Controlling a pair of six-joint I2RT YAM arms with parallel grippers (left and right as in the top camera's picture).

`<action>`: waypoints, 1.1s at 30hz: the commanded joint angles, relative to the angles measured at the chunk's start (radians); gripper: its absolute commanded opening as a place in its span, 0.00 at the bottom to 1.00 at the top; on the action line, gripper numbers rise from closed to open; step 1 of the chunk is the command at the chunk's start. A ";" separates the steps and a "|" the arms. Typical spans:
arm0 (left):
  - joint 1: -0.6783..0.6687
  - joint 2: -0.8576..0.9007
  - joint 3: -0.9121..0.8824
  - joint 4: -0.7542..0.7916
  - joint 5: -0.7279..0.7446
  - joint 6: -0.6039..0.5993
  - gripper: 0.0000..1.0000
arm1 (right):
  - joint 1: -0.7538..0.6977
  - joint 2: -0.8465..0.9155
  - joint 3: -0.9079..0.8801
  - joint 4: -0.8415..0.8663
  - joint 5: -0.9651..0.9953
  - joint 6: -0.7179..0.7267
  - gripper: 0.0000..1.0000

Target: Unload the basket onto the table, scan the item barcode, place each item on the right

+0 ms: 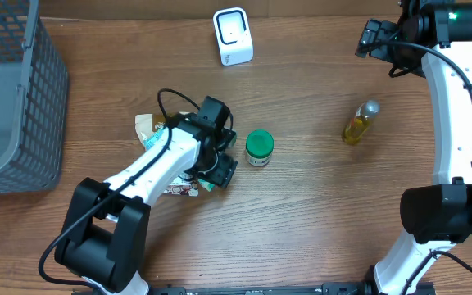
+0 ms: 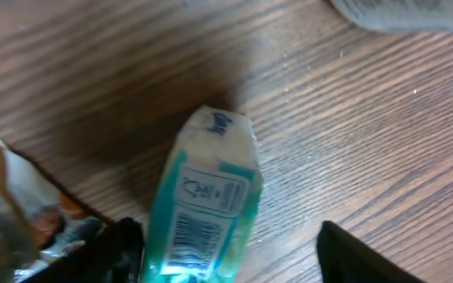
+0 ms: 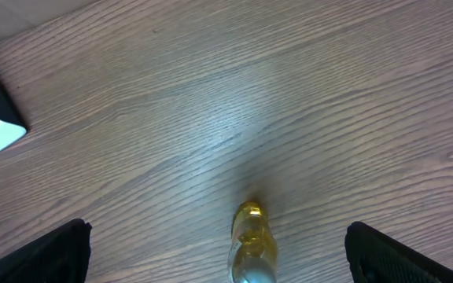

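Wood table (image 1: 318,213) all round, with the scanner (image 1: 233,36) standing at the far edge and a basket (image 1: 23,98) off to the left. Your left gripper (image 2: 228,232) sits low over the pouch (image 2: 207,181), which lies flat just beside the snack packets (image 1: 150,127) and near the jar (image 1: 259,147). The jaws stand part-way apart, one finger (image 2: 120,251) at the pouch's side and the other finger (image 2: 360,255) clear of it, so nothing is clamped yet. Shift over until the pouch is centred, or the near finger will likely shove it sideways as you close. Take it across its narrow width and leave the barcode (image 2: 191,236) — now facing up — uncovered. It looks soft, so close gently. Lift clear of the packets before you swing toward the scanner, then turn the barcode to its face. Your right gripper (image 1: 373,37) hangs wide and empty above the bottle (image 3: 252,244), well apart — leave it there.
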 commanded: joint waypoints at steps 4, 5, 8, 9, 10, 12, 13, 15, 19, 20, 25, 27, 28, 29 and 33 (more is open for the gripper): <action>-0.011 -0.029 -0.042 0.022 -0.072 -0.035 0.66 | -0.006 -0.009 0.010 0.005 0.001 0.000 1.00; -0.011 -0.029 -0.047 0.027 -0.080 -0.044 0.63 | -0.006 -0.009 0.010 0.005 0.001 0.000 1.00; -0.011 -0.029 -0.051 0.045 -0.080 -0.061 0.41 | -0.006 -0.009 0.010 0.005 0.001 0.000 1.00; -0.012 -0.029 -0.051 0.049 -0.079 -0.063 0.34 | -0.006 -0.009 0.010 0.005 0.001 0.000 1.00; -0.014 -0.029 -0.051 0.052 -0.077 -0.063 0.29 | -0.006 -0.009 0.010 0.005 0.001 0.000 1.00; -0.016 -0.029 -0.051 0.055 -0.077 -0.063 0.22 | -0.006 -0.009 0.010 0.005 0.001 0.000 1.00; -0.018 -0.029 -0.051 0.056 -0.077 -0.063 0.22 | -0.006 -0.009 0.010 0.005 0.001 0.000 1.00; -0.018 -0.029 -0.051 0.056 -0.077 -0.063 0.47 | -0.006 -0.009 0.010 0.005 0.001 0.000 1.00; -0.019 -0.029 -0.051 0.056 -0.076 -0.063 0.62 | -0.006 -0.009 0.010 0.005 0.001 0.000 1.00; -0.019 -0.029 -0.051 0.056 -0.076 -0.063 0.61 | -0.006 -0.009 0.010 0.005 0.001 0.000 1.00; -0.028 -0.029 -0.074 0.068 -0.078 -0.112 0.60 | -0.006 -0.009 0.010 0.005 0.001 0.000 1.00; -0.039 -0.029 -0.098 0.088 -0.082 -0.112 0.59 | -0.006 -0.009 0.010 0.005 0.001 0.000 1.00; -0.041 -0.029 -0.103 0.092 -0.086 -0.112 0.54 | -0.006 -0.009 0.010 0.005 0.001 0.000 1.00; -0.046 -0.029 -0.104 0.092 -0.089 -0.113 0.48 | -0.006 -0.009 0.010 0.005 0.001 0.000 1.00; -0.052 -0.029 -0.104 0.094 -0.098 -0.115 0.30 | -0.006 -0.009 0.010 0.005 0.001 0.000 1.00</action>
